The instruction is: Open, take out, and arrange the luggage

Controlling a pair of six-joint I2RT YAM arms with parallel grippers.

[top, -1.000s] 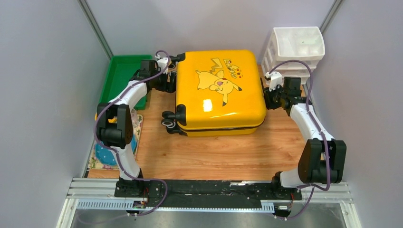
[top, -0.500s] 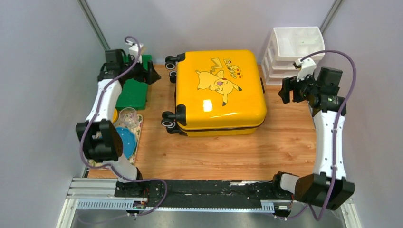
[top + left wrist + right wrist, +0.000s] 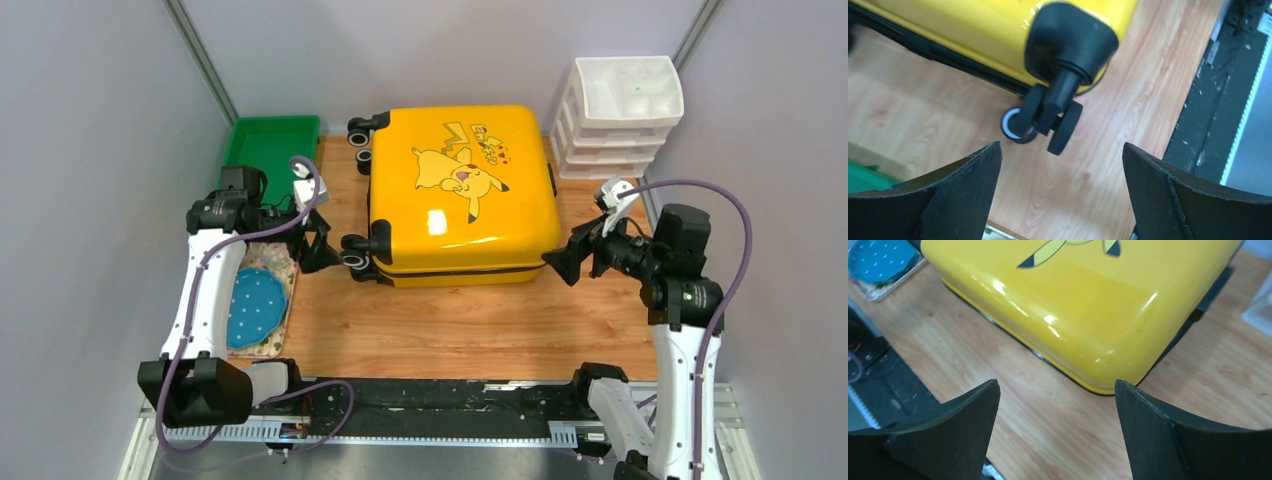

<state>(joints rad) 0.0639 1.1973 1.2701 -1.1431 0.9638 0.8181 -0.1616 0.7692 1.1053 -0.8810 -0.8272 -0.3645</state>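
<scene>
Luggage [image 3: 460, 190] is flanked at its near corners by both grippers. The left gripper [image 3: 322, 248] hangs with its jaws spread wide and empty, just left of the near-left wheel [image 3: 1040, 120] and not touching it. The right gripper [image 3: 562, 265] is equally wide apart and holds nothing, just beside the near-right corner of the shell. The yellow case lies closed and flat, print up, at the far middle of the wooden table [image 3: 450, 325]. A green tray [image 3: 268, 145] sits far left, a blue dotted plate [image 3: 250, 305] near left, and a white drawer unit [image 3: 620, 115] far right.
</scene>
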